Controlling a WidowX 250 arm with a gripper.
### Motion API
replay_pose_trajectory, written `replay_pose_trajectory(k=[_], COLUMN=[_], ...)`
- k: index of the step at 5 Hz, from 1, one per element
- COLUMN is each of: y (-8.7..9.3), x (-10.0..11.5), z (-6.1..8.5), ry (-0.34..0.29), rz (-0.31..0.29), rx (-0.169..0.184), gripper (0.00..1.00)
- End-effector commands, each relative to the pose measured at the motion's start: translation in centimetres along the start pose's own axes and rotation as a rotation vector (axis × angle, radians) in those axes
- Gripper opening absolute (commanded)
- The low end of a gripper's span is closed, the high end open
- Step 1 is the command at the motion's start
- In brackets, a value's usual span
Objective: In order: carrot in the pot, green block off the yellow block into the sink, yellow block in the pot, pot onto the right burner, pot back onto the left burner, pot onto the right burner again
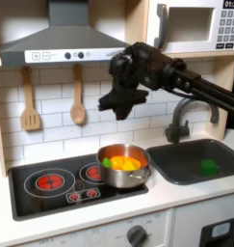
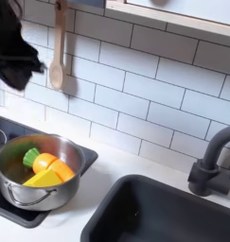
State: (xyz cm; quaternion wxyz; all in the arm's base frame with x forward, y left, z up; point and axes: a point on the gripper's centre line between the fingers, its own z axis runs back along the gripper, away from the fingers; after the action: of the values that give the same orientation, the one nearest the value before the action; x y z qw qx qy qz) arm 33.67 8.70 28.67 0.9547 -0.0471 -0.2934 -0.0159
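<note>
Two toys sit together inside the pot [image 1: 122, 164]: the yellow block [image 2: 48, 176] and the orange carrot [image 2: 44, 161], its green leaf end pointing toward ten o'clock in the second exterior view. They lie touching on the pot's floor, which fits a pot used as the container to be dragged with its load. In the first exterior view the pot rests at the three o'clock edge of the stove [image 1: 70, 183], mostly off the burner beside it, while the red-ringed burner [image 1: 51, 180] at nine o'clock stands bare. The green block [image 1: 209, 167] lies down in the sink [image 1: 176, 159], well apart from the pot, at about three o'clock from it across the worktop [image 1: 176, 198].

The gripper [image 1: 123, 95] hangs high above the pot, at twelve o'clock from it, in front of the tiled wall near the hanging wooden spoon [image 1: 78, 108]. It touches nothing; the fingers are nearly closed. Raised and clear like this, the arm seems to be between drags or finished.
</note>
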Motion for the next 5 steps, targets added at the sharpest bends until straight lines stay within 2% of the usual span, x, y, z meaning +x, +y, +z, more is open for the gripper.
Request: replay_pose_trajectory(k=[1, 2, 3, 5], y=[-1.4, -2.2, -2.1, -2.8], x=[-3.6, -5.8, -7.5, -10.1], z=[-1.1, -1.2, -0.9, -0.1], ry=[0.164, 0.233, 0.292, 0.359], rz=[-0.055, -0.063, -0.051, -0.085], rx=[-0.006, -0.022, -0.017, -0.021], gripper=[0.0, 0.0, 0.0, 0.0])
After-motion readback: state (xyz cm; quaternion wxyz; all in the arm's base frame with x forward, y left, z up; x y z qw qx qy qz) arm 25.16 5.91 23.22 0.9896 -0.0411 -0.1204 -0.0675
